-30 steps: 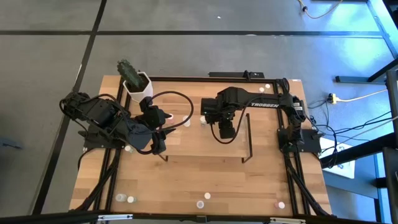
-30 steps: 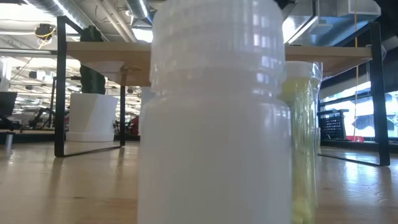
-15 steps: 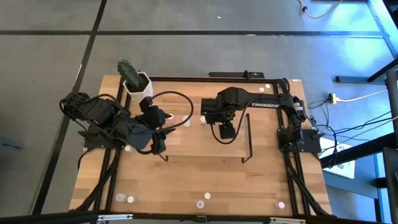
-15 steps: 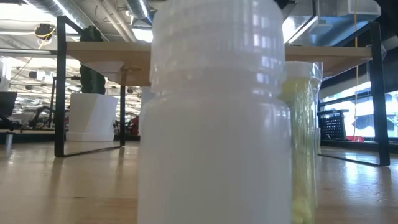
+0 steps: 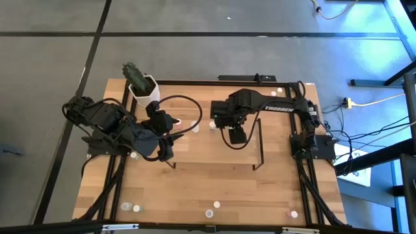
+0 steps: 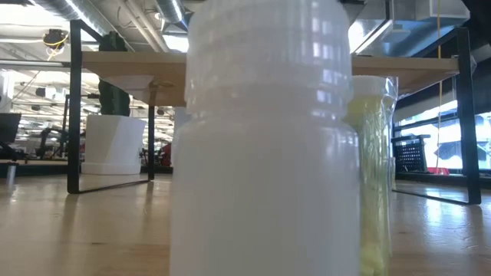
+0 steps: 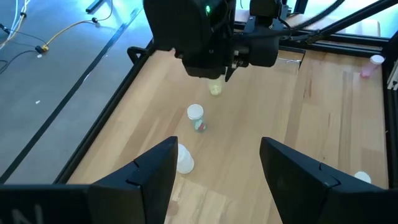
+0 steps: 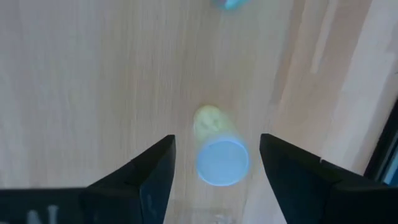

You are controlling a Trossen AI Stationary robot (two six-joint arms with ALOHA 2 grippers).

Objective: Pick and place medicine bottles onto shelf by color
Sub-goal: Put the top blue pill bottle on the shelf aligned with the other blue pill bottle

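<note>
- Counter (image 5: 195,188): wooden, bearing the shelf (image 5: 214,156) at its middle.
- Right gripper (image 5: 235,135): above the shelf's right part, fingers spread; yellow bottle (image 8: 219,154) stands upright on the shelf between them, untouched.
- Left gripper (image 5: 165,148): at the shelf's left end, fingers apart, empty.

A light-wood tabletop (image 5: 195,188) edged by a black metal frame (image 5: 195,82) stands on a grey concrete floor (image 5: 52,58) crossed by dark straight seams. To one side, black and yellow cables (image 5: 374,101) trail over the floor, which there takes a blue sheen from the light. Seen level across the tabletop, the room behind is a bright open hall with exposed silver ceiling ducts (image 6: 142,19) and large sunlit windows (image 6: 430,130).
</note>
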